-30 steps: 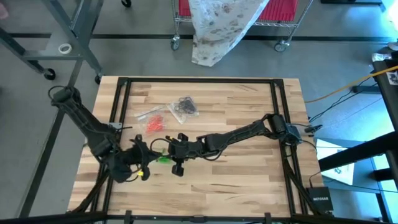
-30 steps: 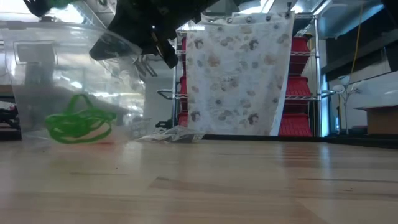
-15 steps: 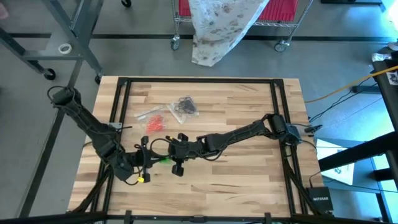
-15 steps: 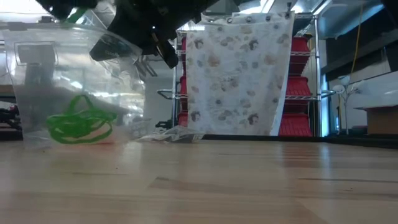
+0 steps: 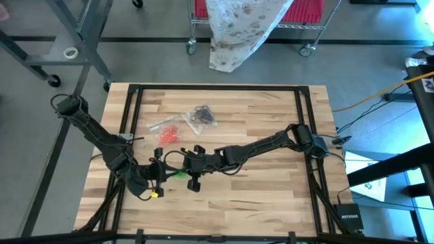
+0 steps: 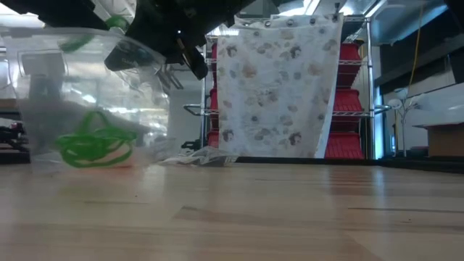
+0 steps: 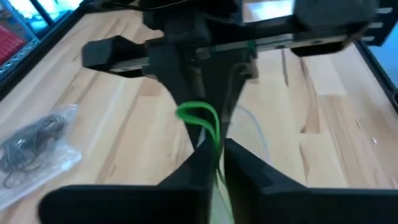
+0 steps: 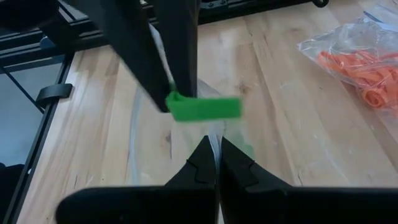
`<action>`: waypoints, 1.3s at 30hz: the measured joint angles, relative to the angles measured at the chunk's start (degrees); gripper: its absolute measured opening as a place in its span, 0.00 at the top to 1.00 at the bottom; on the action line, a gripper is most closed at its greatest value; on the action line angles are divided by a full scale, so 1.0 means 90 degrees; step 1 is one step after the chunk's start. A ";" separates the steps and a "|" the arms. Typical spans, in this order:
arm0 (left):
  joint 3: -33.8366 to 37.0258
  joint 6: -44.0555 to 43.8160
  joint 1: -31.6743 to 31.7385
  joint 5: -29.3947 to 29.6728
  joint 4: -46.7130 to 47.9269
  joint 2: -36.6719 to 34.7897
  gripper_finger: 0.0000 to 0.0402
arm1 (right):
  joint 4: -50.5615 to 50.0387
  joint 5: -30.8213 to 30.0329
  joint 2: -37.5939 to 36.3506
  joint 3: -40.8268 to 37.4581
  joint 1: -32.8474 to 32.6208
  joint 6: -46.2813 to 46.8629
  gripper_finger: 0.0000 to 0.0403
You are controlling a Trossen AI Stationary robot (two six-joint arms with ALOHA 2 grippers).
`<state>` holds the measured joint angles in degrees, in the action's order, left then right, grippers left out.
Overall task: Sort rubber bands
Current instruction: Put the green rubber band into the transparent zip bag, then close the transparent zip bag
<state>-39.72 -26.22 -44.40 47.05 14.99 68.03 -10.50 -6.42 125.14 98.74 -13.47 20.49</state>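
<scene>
Near the wooden table's [image 5: 271, 108] middle, my left gripper [image 7: 216, 152] is pinching a thin green loop [image 7: 202, 118]; my right gripper [image 8: 216, 163] is clamping a clear, floppy bag [image 6: 87, 109].

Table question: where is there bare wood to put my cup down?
The right part of the table, below the right arm, is bare, and the far strip. It is crowded around the bags and where both grippers meet at the green rubber bands.

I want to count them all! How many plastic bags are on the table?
3. The bag of black bands lies at the table's far middle, the bag of orange bands beside it, and the bag of green bands hangs from the right gripper. More may be hidden beneath the arms.
</scene>
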 joint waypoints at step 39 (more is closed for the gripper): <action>-0.1365 -0.2346 -0.0763 -0.1359 0.2904 -0.0499 0.64 | 0.0015 -0.0057 0.0000 0.0000 0.0000 0.0024 1.00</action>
<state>-52.01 -47.33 -51.27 34.82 41.13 63.54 -10.37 -6.93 125.14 98.74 -13.47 20.71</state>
